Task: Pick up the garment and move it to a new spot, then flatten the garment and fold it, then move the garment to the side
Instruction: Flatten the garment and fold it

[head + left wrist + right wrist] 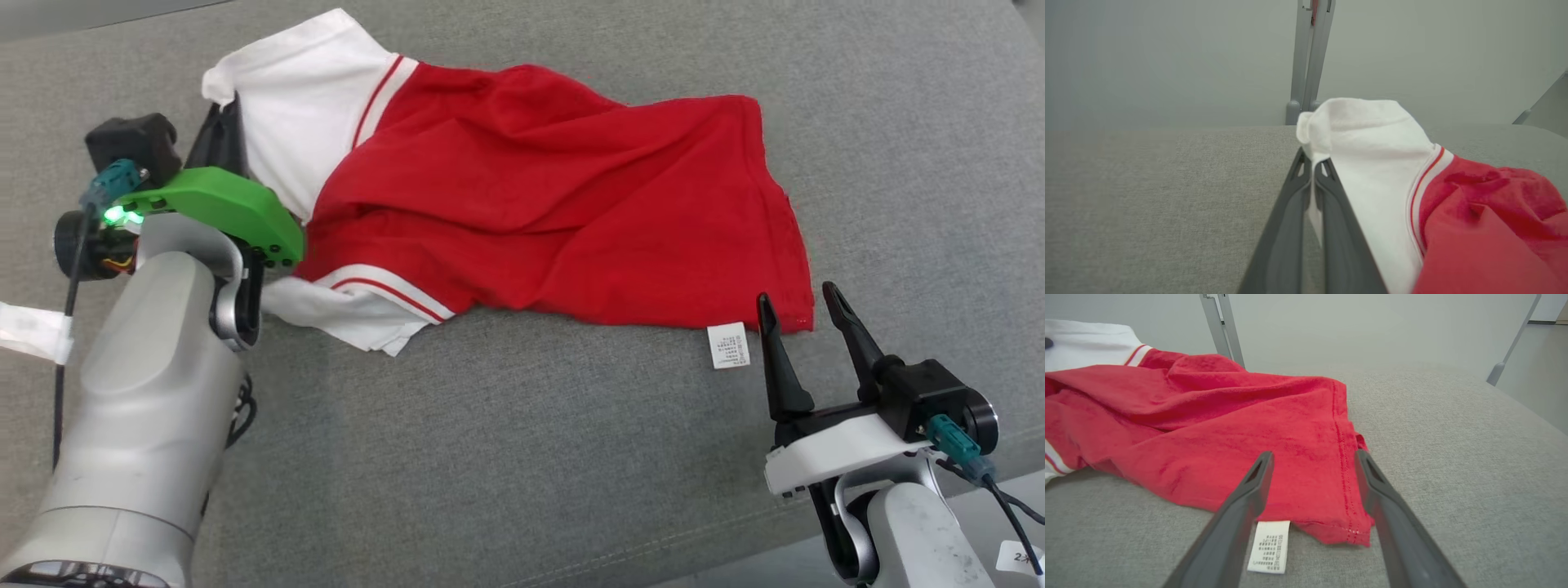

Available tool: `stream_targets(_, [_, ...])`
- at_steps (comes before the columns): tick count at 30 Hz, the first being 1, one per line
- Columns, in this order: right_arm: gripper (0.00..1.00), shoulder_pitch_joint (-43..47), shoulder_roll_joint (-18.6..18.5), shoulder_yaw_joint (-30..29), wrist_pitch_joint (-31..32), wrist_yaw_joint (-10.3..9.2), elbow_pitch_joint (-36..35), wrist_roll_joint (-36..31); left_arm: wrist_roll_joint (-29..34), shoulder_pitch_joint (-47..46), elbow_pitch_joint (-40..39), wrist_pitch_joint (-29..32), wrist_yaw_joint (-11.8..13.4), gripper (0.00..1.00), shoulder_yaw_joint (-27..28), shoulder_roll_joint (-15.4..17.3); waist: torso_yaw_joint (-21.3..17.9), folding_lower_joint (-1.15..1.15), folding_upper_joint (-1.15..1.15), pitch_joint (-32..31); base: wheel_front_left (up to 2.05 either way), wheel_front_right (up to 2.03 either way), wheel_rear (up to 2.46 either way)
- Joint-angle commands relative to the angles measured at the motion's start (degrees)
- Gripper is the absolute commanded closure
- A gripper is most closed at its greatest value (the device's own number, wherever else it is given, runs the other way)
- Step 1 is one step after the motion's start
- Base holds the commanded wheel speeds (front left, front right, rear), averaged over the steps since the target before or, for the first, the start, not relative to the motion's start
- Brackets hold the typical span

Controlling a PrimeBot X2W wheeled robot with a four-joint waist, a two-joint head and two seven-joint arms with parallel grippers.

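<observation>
Near right: the right gripper (797, 292) stands with its two dark fingers spread apart and nothing between them. The tips sit at the near right corner of the garment (531, 188), one on either side of the stitched hem. Whether they touch the cloth cannot be told.

A white care label (728, 345) lies flat on the grey cushion (522, 457), just left of the right gripper's left finger and against the garment's near edge.

Garment: red body with white sleeves trimmed in red and white stripes. It lies spread but creased across the middle of the cushion, hem to the right and sleeves to the left. Several long folds run through the red body. The near sleeve (359, 314) is bunched beside the left forearm, below a green wrist bracket (220, 208).

Far left: the left gripper (1312, 160) is clamped on the far sleeve (302, 106). In the left wrist view the fingers are pressed together with a strip of white cloth pinched between them, and the sleeve's end is puckered over the tips. The sleeve is raised a little off the cushion at that point.

Beyond the far edge of the cushion, grey metal uprights (1306, 61) stand against a pale wall.
</observation>
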Motion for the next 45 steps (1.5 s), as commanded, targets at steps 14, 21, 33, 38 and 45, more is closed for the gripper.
stream_targets(14, [0.00,-0.3,-0.1,1.4,0.4,-0.07,0.0,0.2,2.8,-3.6,3.1,-0.4,4.2,1.00,0.5,7.2,-1.0,0.00,0.00,-0.3,0.00,0.00,0.00])
stream_targets(21, [0.00,-0.5,-0.1,1.1,0.6,-0.07,0.4,0.7,2.1,-0.9,5.2,-1.0,2.5,0.00,0.1,5.2,1.0,0.00,0.00,-1.1,0.00,0.00,0.00])
stream_targets(33, [0.00,1.5,-0.2,-0.2,0.9,-0.07,1.0,0.6,2.2,12.8,-3.4,-1.3,-0.5,0.00,0.6,1.8,7.4,0.00,0.00,-6.7,0.00,0.00,0.00])
stream_targets(38, [0.00,2.5,-0.2,-0.6,1.2,-0.07,1.3,0.8,0.2,20.1,-7.3,1.6,-3.0,0.00,-0.6,-0.3,9.2,0.00,0.00,-8.7,0.00,0.00,0.00])
stream_targets(45, [0.00,2.1,-0.2,0.3,1.3,-0.07,1.5,1.6,-2.1,23.8,-11.3,9.9,-3.7,0.00,-2.9,-2.0,8.8,0.00,0.00,-9.1,0.00,0.00,0.00])
